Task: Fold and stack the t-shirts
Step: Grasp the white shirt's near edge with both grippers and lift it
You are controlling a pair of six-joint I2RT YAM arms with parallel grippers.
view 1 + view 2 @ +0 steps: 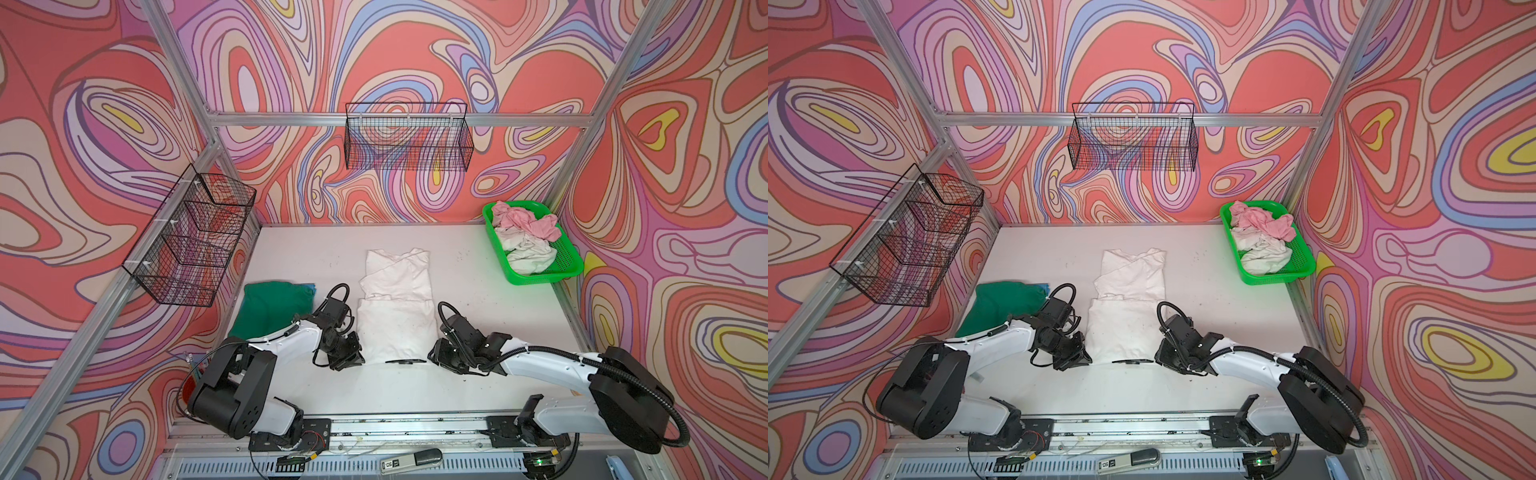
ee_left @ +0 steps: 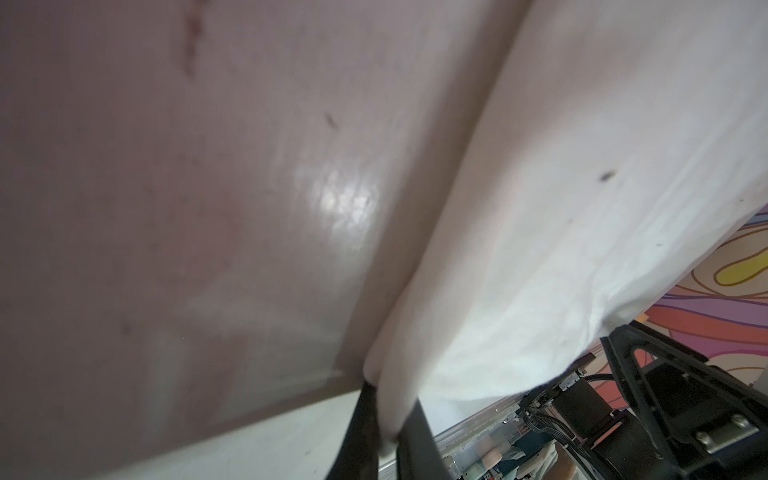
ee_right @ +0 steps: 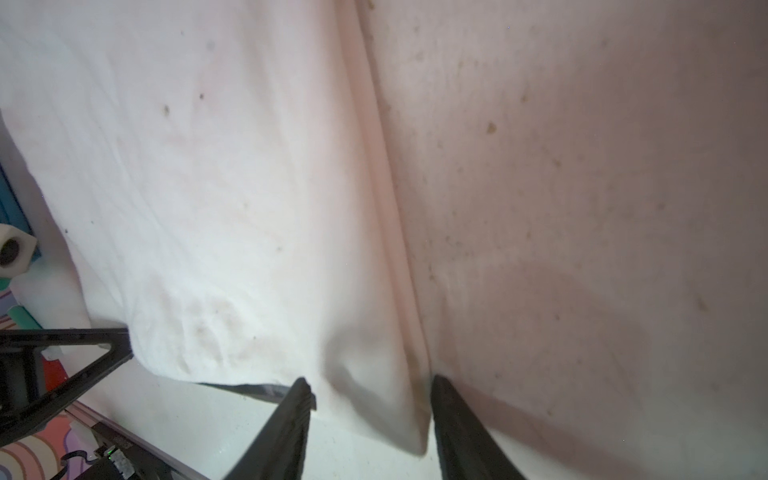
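Note:
A large white t-shirt [image 1: 395, 299] [image 1: 1127, 299] lies flat in the middle of the table, its sleeves folded in. At the shirt's near left corner my left gripper [image 1: 360, 359] [image 1: 1086, 359] [image 2: 390, 399] is shut on the hem, and the cloth [image 2: 540, 249] rises from its jaws. My right gripper [image 1: 434, 353] [image 1: 1158, 355] [image 3: 372, 382] is open at the near right corner, one finger on each side of the cloth [image 3: 228, 208]. A folded dark green t-shirt [image 1: 274, 307] [image 1: 1005, 305] lies at the left. Crumpled pink [image 1: 523, 222] and off-white [image 1: 525, 249] t-shirts fill the basket.
The bright green plastic basket [image 1: 569, 266] [image 1: 1304, 262] stands at the back right corner. Black wire baskets hang on the back wall [image 1: 409, 137] and the left wall [image 1: 191, 241]. A thin dark strip [image 1: 405, 360] lies at the white shirt's near edge. The arms' rail [image 1: 395, 424] runs along the front.

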